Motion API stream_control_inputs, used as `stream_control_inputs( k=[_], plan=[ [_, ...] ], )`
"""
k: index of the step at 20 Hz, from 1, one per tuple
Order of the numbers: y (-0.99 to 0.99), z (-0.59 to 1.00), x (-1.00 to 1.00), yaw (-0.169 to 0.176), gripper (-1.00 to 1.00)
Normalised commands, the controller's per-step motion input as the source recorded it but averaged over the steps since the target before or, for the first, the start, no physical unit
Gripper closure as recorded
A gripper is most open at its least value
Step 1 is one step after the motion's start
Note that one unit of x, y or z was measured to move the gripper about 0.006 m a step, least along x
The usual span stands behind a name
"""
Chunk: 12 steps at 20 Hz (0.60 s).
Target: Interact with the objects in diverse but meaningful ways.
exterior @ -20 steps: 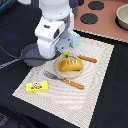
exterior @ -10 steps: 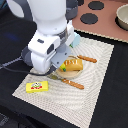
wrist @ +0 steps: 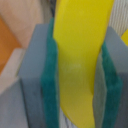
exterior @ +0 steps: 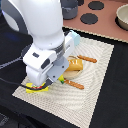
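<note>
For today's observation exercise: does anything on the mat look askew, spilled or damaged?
Nothing stands out. The bread and two pieces of cutlery lie on the mat, nothing spilled. The wrist view shows the jaws closed around a yellow item.

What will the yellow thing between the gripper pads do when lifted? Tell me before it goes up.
The yellow piece looks smooth and glossy, so it may slip against the teal pads. It looks like a moulded toy, so probably stiff and light. It sits long and narrow between the pads, so it could pivot if held off-centre.
</note>
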Motion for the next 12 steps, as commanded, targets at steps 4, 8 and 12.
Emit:
stream_control_inputs(
  k=[4, 8, 12],
  plan=[
    [-0.66, 0.02, 0.52, -0.055, 1.00],
    [-0.51, 0.00, 0.44, -0.042, 1.00],
    [-0.07, 0.02, 0.50, -0.066, 1.00]
  ],
)
